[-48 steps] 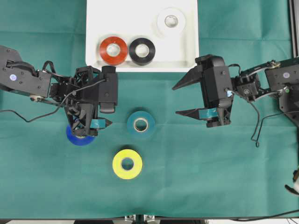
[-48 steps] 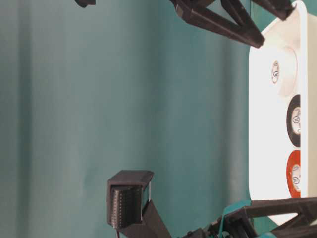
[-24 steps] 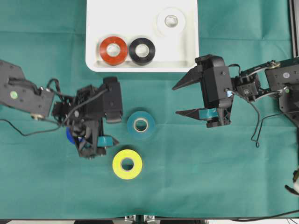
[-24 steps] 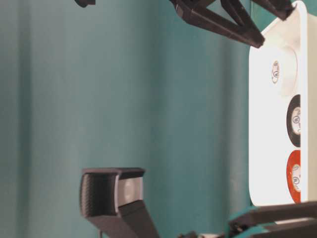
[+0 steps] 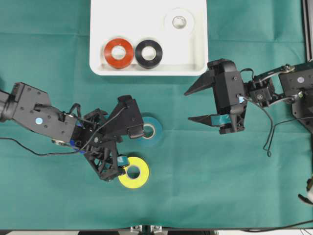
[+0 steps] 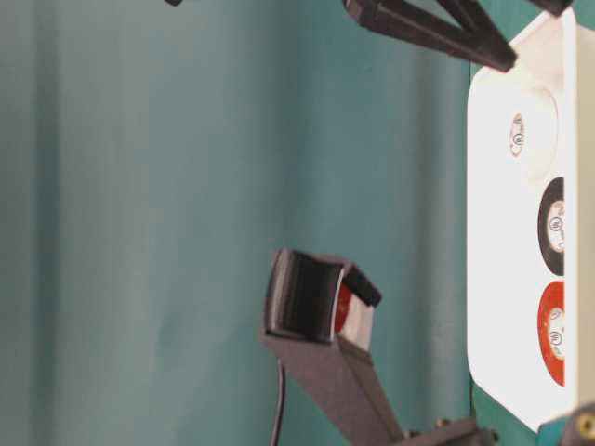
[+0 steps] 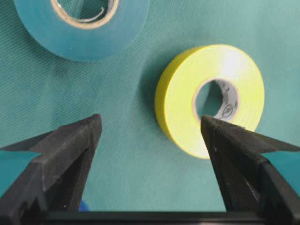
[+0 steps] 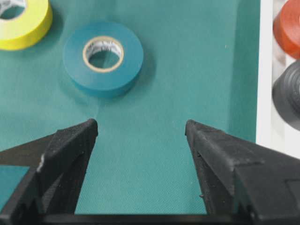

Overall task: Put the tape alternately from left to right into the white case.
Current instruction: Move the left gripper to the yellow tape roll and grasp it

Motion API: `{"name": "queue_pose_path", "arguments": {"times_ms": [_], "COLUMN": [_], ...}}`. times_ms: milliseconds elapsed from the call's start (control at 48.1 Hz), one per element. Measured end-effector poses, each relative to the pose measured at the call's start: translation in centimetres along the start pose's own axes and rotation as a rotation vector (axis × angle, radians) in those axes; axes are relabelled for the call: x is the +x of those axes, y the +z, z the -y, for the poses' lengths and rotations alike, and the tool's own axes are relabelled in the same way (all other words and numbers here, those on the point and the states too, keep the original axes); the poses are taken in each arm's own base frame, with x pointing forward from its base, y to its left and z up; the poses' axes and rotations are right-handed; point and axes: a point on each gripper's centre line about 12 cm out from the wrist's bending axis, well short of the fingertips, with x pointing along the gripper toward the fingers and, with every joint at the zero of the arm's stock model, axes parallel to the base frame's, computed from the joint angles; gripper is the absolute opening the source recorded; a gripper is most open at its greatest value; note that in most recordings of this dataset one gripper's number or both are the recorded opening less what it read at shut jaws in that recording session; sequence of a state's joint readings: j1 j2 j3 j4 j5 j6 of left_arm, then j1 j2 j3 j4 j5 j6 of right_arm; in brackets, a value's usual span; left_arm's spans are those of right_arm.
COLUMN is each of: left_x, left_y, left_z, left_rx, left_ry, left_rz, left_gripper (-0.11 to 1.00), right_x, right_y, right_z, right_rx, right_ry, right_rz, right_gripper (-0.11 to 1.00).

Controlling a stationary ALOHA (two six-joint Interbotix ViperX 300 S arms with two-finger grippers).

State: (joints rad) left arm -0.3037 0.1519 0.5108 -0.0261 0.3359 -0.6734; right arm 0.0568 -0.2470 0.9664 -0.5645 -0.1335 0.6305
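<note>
1. Green cloth (image 5: 234, 186) covers the desk; all loose rolls lie flat on it.
2. White case (image 5: 195, 49) sits at the far edge of the desk, centre-left in the overhead view. It holds three rolls: red-orange roll (image 5: 118, 53) at the near left, black roll (image 5: 148, 53) just beside it on the right, white roll (image 5: 179, 21) at the far right, apart from the other two.
3. Teal roll (image 5: 150, 130) lies on the cloth near the middle of the desk, well clear of the case and partly overlapped in the overhead view by the left arm's camera housing.
4. Yellow roll (image 5: 134, 172) lies nearer than the teal one, slightly to its left.
5. Left tool (image 5: 116, 169) — fingers spread wide, nothing between them. In the left wrist view one finger (image 7: 234, 154) overlaps the near edge of the yellow roll; the other stands over bare cloth. Whether it touches the roll cannot be told.
6. A sliver of blue shows under the left arm (image 5: 73, 144) — the rest is hidden.
7. Right tool (image 5: 195, 105) hangs over bare cloth at the right, fingers wide apart and empty, pointing left toward the teal roll, near the case's right near corner.
</note>
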Motion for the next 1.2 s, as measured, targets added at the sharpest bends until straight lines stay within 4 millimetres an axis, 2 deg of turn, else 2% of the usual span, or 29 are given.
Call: {"name": "queue_pose_path", "arguments": {"times_ms": [229,748,997,1205], "left_x": [1.0,1.8,2.7,3.5], "left_y": [0.2,-0.9,-0.3,-0.6], "left_z": [0.5,1.4,2.1,1.9], "left_rx": [0.002,0.023,0.026,0.023], "left_ry": [0.001,0.004,-0.002,0.022], "left_rz": [-0.009,-0.039,-0.034,-0.062], "left_gripper": [0.91,0.91,0.91,0.91], "right_x": [0.0,0.0,0.0,-0.1], "right_y": [-0.2,-0.3,-0.3,-0.6], "right_z": [0.0,-0.1,-0.1,-0.1], "right_rx": [-0.005,-0.017,-0.017,-0.014], "right_ry": [0.002,0.003,0.003,0.010], "right_rz": [-0.005,-0.006,-0.008,-0.004], "right_gripper": [0.81,0.81,0.81,0.81]}}
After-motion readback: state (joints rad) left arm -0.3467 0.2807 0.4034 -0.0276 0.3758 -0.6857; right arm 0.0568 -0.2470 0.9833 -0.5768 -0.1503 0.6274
